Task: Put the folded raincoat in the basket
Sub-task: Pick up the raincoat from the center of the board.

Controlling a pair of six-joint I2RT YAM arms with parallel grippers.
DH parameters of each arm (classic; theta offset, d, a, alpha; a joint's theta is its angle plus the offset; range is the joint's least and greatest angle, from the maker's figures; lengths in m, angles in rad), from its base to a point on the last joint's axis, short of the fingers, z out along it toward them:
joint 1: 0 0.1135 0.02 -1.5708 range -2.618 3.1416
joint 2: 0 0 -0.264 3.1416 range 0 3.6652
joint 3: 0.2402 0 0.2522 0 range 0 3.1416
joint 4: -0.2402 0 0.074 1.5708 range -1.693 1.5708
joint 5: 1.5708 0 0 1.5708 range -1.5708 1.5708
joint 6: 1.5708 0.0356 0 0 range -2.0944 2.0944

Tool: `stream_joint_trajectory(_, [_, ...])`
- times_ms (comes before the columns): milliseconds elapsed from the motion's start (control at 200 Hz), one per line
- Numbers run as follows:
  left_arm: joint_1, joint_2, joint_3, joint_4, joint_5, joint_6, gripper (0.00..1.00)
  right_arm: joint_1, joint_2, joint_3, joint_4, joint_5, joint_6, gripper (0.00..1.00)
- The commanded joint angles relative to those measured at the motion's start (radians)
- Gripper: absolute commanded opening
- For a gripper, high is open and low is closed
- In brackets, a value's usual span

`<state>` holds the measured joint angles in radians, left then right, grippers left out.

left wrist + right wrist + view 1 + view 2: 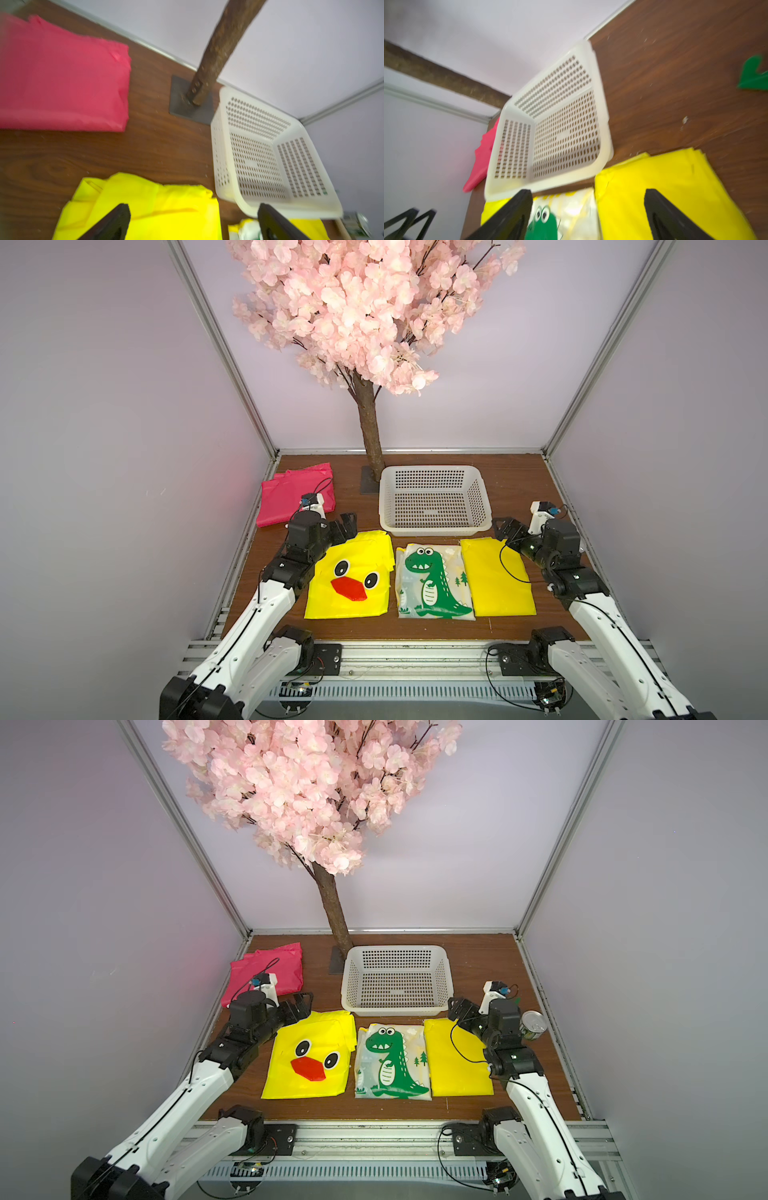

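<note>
With the left pincer [347, 526] and right pincer [504, 531] held wide open and empty by the front corners of the basket [434, 531], the dinosaur raincoat [494, 583] just in front of it is best pinched through all layers.

1. Left arm [257, 614]: stretched forward from the near side, elbow bent, forearm slanting inward, wrist raised.
2. Left gripper [348, 526]: jaws spread wide with nothing between them. The left wrist view also shows both black fingers far apart.
3. Right arm [598, 622]: roughly mirrors the left, reaching forward, with the wrist turned inward.
4. Right gripper [503, 529]: jaws apart and empty. In the right wrist view the fingers are wide and a bit blurred.
5. The grippers are well apart from each other, both raised and angled toward the middle.
</note>
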<state>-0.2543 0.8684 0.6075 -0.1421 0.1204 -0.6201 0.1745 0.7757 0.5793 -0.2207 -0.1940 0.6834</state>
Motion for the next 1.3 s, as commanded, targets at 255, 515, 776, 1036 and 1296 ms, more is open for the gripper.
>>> stream_joint_trajectory(255, [-0.141, -0.028, -0.052, -0.149, 0.418, -0.113, 1.0, 0.383, 0.069, -0.064, -0.064, -0.097, 0.133, 0.9])
stream_joint_trajectory(515, [-0.331, 0.073, -0.071, -0.098, 0.403, -0.142, 1.0, 0.49, 0.104, -0.131, -0.017, -0.07, 0.154, 0.9])
stream_joint_trajectory(776, [-0.35, 0.163, -0.13, -0.03, 0.433, -0.148, 1.0, 0.491, 0.081, -0.174, -0.046, -0.033, 0.148, 0.9])
stream_joint_trajectory(1036, [-0.364, 0.284, -0.098, 0.046, 0.478, -0.123, 1.0, 0.491, 0.097, -0.192, -0.028, -0.015, 0.148, 0.9])
stream_joint_trajectory(1296, [-0.395, 0.424, -0.032, 0.046, 0.502, -0.076, 1.0, 0.49, 0.15, -0.191, 0.013, -0.028, 0.136, 0.89])
